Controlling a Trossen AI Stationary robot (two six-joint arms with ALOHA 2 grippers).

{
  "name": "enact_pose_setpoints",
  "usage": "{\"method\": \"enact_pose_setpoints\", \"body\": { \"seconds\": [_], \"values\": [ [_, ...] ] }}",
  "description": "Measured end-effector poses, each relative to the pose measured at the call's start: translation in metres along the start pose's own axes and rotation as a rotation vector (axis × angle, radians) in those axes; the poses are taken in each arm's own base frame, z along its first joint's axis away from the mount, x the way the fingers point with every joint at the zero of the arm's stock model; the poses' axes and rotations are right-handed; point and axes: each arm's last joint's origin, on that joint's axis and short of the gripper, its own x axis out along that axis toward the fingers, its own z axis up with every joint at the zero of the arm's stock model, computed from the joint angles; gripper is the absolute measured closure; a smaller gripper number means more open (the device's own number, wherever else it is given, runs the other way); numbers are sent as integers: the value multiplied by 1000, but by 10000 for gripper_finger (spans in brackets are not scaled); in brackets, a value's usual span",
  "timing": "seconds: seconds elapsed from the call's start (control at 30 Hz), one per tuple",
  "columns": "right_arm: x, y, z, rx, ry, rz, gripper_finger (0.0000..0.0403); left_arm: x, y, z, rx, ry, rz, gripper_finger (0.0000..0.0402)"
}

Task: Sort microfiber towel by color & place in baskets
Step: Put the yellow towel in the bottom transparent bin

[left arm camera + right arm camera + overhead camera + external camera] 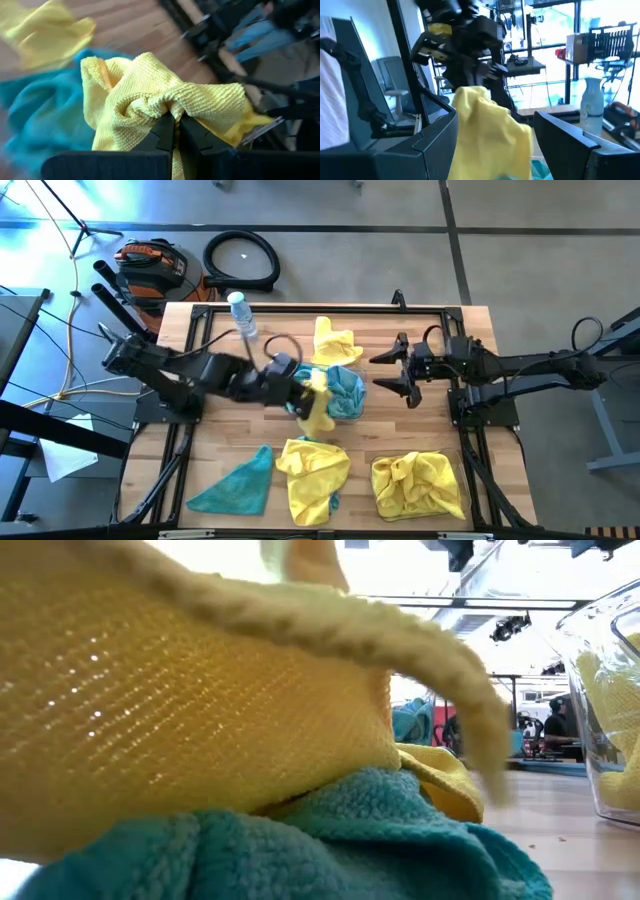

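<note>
My left gripper (pixel 300 395) is over the table's middle, shut on a bright yellow microfiber towel (pixel 320 408) that hangs above a teal towel (pixel 347 392). My right gripper (pixel 390 372) stands open just right of them and holds nothing. In the right wrist view the yellow towel (pixel 487 135) hangs beyond my right fingers, below the left arm. Another yellow towel (pixel 333 340) lies farther back. A teal towel (pixel 235 485) and a yellow one (pixel 312 470) lie near the front edge. A clear basket (pixel 612 770) at the front right holds yellow towels (pixel 418 483). My left gripper pinches a bunched, twisted fold (pixel 159 106) of the yellow towel between its two fingertips (pixel 162 132); several layers are gathered there. The fingers slant downward from the table's left. The towel is lifted, and its loose part hangs below the fingers over the teal towel.
A clear plastic bottle (pixel 243 315) stands at the table's back left. In the low view, a yellow towel over a teal one (pixel 300 840) fills the foreground. Bare wood shows between the middle pile and the front towels.
</note>
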Motion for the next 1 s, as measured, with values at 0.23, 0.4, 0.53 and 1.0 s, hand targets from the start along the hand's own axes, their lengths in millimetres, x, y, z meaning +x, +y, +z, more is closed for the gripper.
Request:
{"method": "enact_pose_setpoints", "body": {
  "seconds": [0.23,0.4,0.53,1.0],
  "values": [
    [27,4,20,-120,63,-34,148,46,6,27,20,43,-76,401],
    [51,1,28,-197,216,-110,148,73,8,36,25,75,-83,401],
    [75,-2,29,-241,352,-117,148,85,2,42,67,89,-92,401],
    [103,-8,13,-230,626,-120,148,65,-2,62,128,50,27,401]
  ]
}}
